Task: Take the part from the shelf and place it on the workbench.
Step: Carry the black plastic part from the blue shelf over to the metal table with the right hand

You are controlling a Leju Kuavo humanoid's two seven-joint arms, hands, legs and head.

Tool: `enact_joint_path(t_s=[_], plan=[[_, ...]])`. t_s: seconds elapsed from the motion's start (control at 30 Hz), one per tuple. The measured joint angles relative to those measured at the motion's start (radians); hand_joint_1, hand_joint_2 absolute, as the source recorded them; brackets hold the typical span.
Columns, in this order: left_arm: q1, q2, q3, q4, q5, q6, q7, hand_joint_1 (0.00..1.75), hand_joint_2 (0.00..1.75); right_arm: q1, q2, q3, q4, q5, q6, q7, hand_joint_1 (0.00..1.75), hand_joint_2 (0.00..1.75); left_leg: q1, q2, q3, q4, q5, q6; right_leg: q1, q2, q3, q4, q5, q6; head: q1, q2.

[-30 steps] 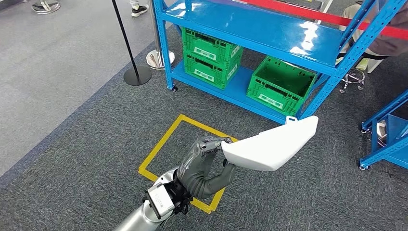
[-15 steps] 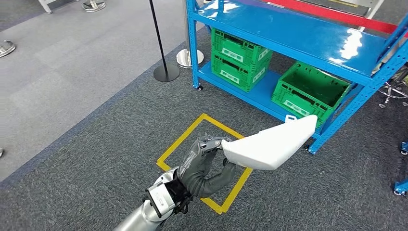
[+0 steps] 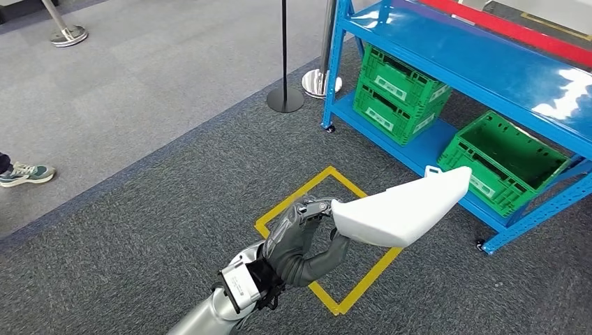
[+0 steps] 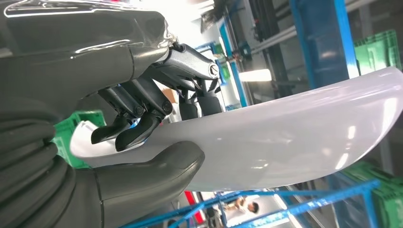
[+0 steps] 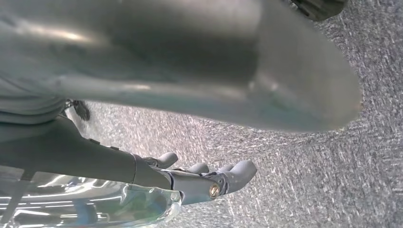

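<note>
Your left robot hand [image 3: 301, 236] grips a long white part [image 3: 405, 206] at its narrow end; likely stiff, light, glossy and slippery; right robot hand [image 5: 199, 178] hangs open

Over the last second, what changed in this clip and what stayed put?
The whole head view swung: the blue shelf and green crates slid rightward in frame, so the camera turned and the things did not move. The left hand kept its grip on the white part, held out over the carpet as before.
</note>
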Motion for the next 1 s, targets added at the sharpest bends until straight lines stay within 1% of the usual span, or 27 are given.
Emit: enact_joint_path(t_s=[0.03, 0.07, 0.13, 0.17, 0.2, 0.27, 0.3, 0.33, 0.37, 0.4, 0.43, 0.47, 0.5, 0.53, 0.57, 0.6, 0.63, 0.67, 0.7, 0.73, 0.77, 0.8, 0.87, 0.9, 0.93, 0.97, 1.0], plan=[[0.001, 0.000, 0.000, 0.001, 0.000, 0.000, 0.000, 1.75, 1.75, 0.001, -0.001, 0.000, 0.000, 0.000, 0.000, 0.000, 0.00, 0.00, 0.001, -0.014, -0.001, 0.002, 0.002, -0.001, -0.001, 0.003, 0.011, -0.018, 0.019, -0.001, 0.000, 0.000], [0.001, 0.000, 0.000, 0.002, 0.000, 0.000, 0.000, 1.75, 1.75, 0.001, -0.001, 0.000, 0.000, 0.000, 0.000, 0.000, 0.00, 0.00, 0.002, -0.027, -0.002, 0.005, 0.002, -0.004, -0.003, 0.010, 0.041, -0.078, 0.053, -0.001, 0.001, 0.000], [0.000, -0.002, 0.000, 0.002, 0.000, 0.000, 0.000, 1.75, 1.75, 0.001, -0.001, 0.000, 0.000, 0.000, 0.000, 0.000, 0.00, 0.00, 0.003, -0.053, -0.009, 0.018, 0.000, -0.012, -0.012, 0.058, 0.108, -0.213, 0.104, 0.000, 0.003, 0.000], [-0.001, -0.003, 0.000, 0.002, 0.000, 0.000, 0.001, 1.75, 1.75, 0.001, -0.001, 0.000, 0.000, 0.000, 0.000, 0.000, 0.00, 0.00, 0.003, -0.065, -0.016, 0.024, 0.001, -0.019, -0.015, 0.080, 0.127, -0.253, 0.114, 0.000, 0.004, 0.000], [-0.001, -0.004, 0.000, 0.002, 0.000, -0.001, 0.001, 1.75, 1.75, 0.002, -0.001, 0.000, 0.000, 0.000, 0.000, 0.000, 0.00, 0.00, 0.003, -0.076, -0.024, 0.027, 0.003, -0.026, -0.015, 0.094, 0.132, -0.268, 0.113, -0.002, 0.004, 0.000], [-0.001, -0.005, 0.000, 0.002, 0.000, -0.003, 0.003, 1.75, 1.75, 0.001, 0.000, 0.000, 0.000, -0.001, -0.001, 0.001, 0.00, 0.00, 0.007, -0.097, -0.036, 0.027, 0.011, -0.042, -0.013, 0.078, 0.130, -0.267, 0.116, -0.011, 0.004, 0.000], [-0.001, -0.004, 0.000, 0.002, 0.000, -0.004, 0.003, 1.75, 1.75, 0.000, 0.000, -0.001, 0.000, -0.001, -0.002, 0.001, 0.00, 0.00, 0.007, -0.090, -0.042, 0.032, 0.009, -0.047, -0.013, 0.066, 0.130, -0.269, 0.119, -0.018, 0.002, 0.000], [-0.002, -0.004, -0.001, 0.002, 0.000, -0.006, 0.004, 1.75, 1.75, -0.001, 0.000, -0.001, 0.000, -0.002, -0.003, 0.001, 0.00, 0.00, 0.006, -0.069, -0.054, 0.052, -0.004, -0.052, -0.014, 0.052, 0.129, -0.271, 0.122, -0.025, -0.002, 0.000], [-0.003, -0.004, -0.001, 0.002, 0.000, -0.009, 0.006, 1.75, 1.75, -0.001, 0.000, -0.001, -0.001, -0.002, -0.005, 0.001, 0.00, 0.00, 0.005, -0.039, -0.074, 0.093, -0.029, -0.055, -0.014, 0.036, 0.129, -0.273, 0.125, -0.030, -0.006, 0.000], [-0.004, -0.005, -0.001, 0.002, 0.000, -0.012, 0.007, 1.75, 1.75, 0.000, 0.000, -0.001, -0.001, -0.002, -0.007, 0.001, 0.00, 0.00, 0.003, -0.006, -0.103, 0.154, -0.063, -0.058, -0.011, 0.021, 0.127, -0.273, 0.126, -0.034, -0.011, 0.000], [-0.004, -0.005, -0.002, 0.002, 0.000, -0.014, 0.009, 1.75, 1.75, 0.002, 0.000, -0.001, -0.001, -0.002, -0.008, 0.000, 0.00, 0.00, 0.003, 0.013, -0.137, 0.225, -0.096, -0.060, -0.009, 0.005, 0.125, -0.272, 0.126, -0.036, -0.015, 0.000], [-0.004, -0.004, -0.002, 0.002, 0.000, -0.015, 0.010, 1.75, 1.75, 0.004, 0.000, -0.001, -0.001, -0.002, -0.009, 0.000, 0.00, 0.00, 0.004, 0.022, -0.165, 0.286, -0.119, -0.062, -0.008, -0.012, 0.123, -0.272, 0.126, -0.036, -0.016, 0.000], [-0.004, -0.004, -0.002, 0.003, 0.000, -0.016, 0.011, 1.75, 1.75, 0.005, -0.001, -0.002, -0.001, -0.002, -0.010, -0.001, 0.00, 0.00, 0.004, 0.025, -0.176, 0.316, -0.124, -0.062, -0.007, -0.029, 0.122, -0.272, 0.126, -0.037, -0.017, 0.000], [-0.004, -0.003, -0.002, 0.003, 0.000, -0.017, 0.013, 1.75, 1.75, 0.004, -0.002, -0.002, -0.001, -0.002, -0.010, -0.002, 0.00, 0.00, 0.004, 0.028, -0.166, 0.304, -0.110, -0.061, -0.007, -0.044, 0.122, -0.272, 0.126, -0.037, -0.017, 0.000], [-0.004, -0.003, -0.002, 0.003, 0.000, -0.019, 0.016, 1.75, 1.75, 0.003, -0.002, -0.002, -0.001, -0.002, -0.010, -0.002, 0.00, 0.00, 0.004, 0.035, -0.134, 0.254, -0.084, -0.059, -0.007, -0.058, 0.122, -0.272, 0.126, -0.036, -0.018, 0.000], [-0.005, -0.004, -0.002, 0.002, 0.000, -0.022, 0.018, 1.75, 1.75, 0.001, -0.001, -0.002, -0.001, -0.002, -0.011, -0.002, 0.00, 0.00, 0.002, 0.052, -0.089, 0.180, -0.054, -0.055, -0.006, -0.070, 0.124, -0.272, 0.126, -0.036, -0.018, 0.000], [-0.006, -0.006, -0.003, 0.002, 0.000, -0.024, 0.020, 1.75, 1.75, 0.000, -0.001, -0.002, -0.001, -0.002, -0.011, -0.002, 0.00, 0.00, -0.003, 0.076, -0.047, 0.109, -0.034, -0.051, -0.004, -0.080, 0.125, -0.272, 0.125, -0.034, -0.019, 0.000], [-0.007, -0.009, -0.003, 0.001, 0.000, -0.028, 0.022, 1.75, 1.75, -0.001, 0.000, -0.003, -0.001, -0.002, -0.012, -0.002, 0.00, 0.00, -0.008, 0.095, -0.019, 0.059, -0.022, -0.044, -0.001, -0.089, 0.126, -0.271, 0.124, -0.030, -0.018, 0.000], [-0.009, -0.011, -0.004, 0.001, 0.000, -0.031, 0.024, 1.75, 1.75, -0.002, 0.000, -0.004, -0.001, -0.002, -0.013, -0.002, 0.00, 0.00, -0.012, 0.106, -0.006, 0.032, -0.019, -0.038, 0.000, -0.098, 0.126, -0.272, 0.123, -0.026, -0.017, 0.000], [-0.011, -0.013, -0.004, 0.000, -0.001, -0.034, 0.026, 1.75, 1.75, -0.002, 0.001, -0.004, -0.001, -0.003, -0.014, -0.002, 0.00, 0.00, -0.017, 0.102, -0.006, 0.025, -0.020, -0.033, 0.001, -0.108, 0.126, -0.273, 0.123, -0.021, -0.017, 0.000], [-0.013, -0.015, -0.005, -0.001, -0.001, -0.037, 0.029, 1.75, 1.75, -0.003, 0.002, -0.005, -0.001, -0.003, -0.015, -0.002, 0.00, 0.00, -0.017, 0.089, -0.009, 0.023, -0.016, -0.026, 0.000, -0.118, 0.128, -0.275, 0.124, -0.016, -0.016, 0.000], [-0.015, -0.016, -0.005, -0.002, -0.001, -0.039, 0.031, 1.75, 1.75, -0.004, 0.002, -0.005, -0.002, -0.003, -0.016, -0.002, 0.00, 0.00, -0.016, 0.078, -0.010, 0.020, -0.012, -0.020, -0.002, -0.114, 0.127, -0.272, 0.120, -0.010, -0.016, 0.000], [-0.020, -0.022, -0.006, -0.004, -0.001, -0.044, 0.037, 1.75, 1.75, -0.006, 0.003, -0.006, -0.003, -0.003, -0.018, -0.002, 0.00, 0.00, -0.010, 0.056, -0.011, 0.013, -0.003, -0.007, -0.005, -0.067, 0.106, -0.224, 0.088, -0.002, -0.012, 0.000], [-0.024, -0.026, -0.008, -0.004, 0.000, -0.047, 0.039, 1.75, 1.75, -0.005, 0.003, -0.007, -0.003, -0.003, -0.018, -0.002, 0.00, 0.00, -0.007, 0.044, -0.011, 0.011, 0.000, -0.003, -0.006, -0.034, 0.080, -0.167, 0.057, 0.000, -0.008, 0.000], [-0.027, -0.028, -0.009, -0.004, 0.001, -0.049, 0.041, 1.75, 1.75, -0.003, 0.002, -0.008, -0.003, -0.003, -0.019, -0.002, 0.00, 0.00, -0.007, 0.032, -0.013, 0.011, 0.001, 0.000, -0.006, -0.012, 0.047, -0.095, 0.025, 0.002, -0.005, 0.000], [-0.028, -0.029, -0.011, -0.003, 0.002, -0.051, 0.043, 1.75, 1.75, -0.001, 0.001, -0.009, -0.003, -0.003, -0.019, -0.002, 0.00, 0.00, -0.007, 0.018, -0.014, 0.012, 0.002, 0.001, -0.006, -0.003, 0.014, -0.028, 0.000, 0.003, -0.003, 0.000], [-0.029, -0.029, -0.011, -0.002, 0.003, -0.053, 0.044, 1.75, 1.75, 0.001, 0.000, -0.010, -0.003, -0.002, -0.019, -0.003, 0.00, 0.00, -0.007, 0.003, -0.014, 0.013, 0.003, 0.001, -0.006, 0.001, -0.008, 0.013, -0.007, 0.004, -0.002, 0.000]])
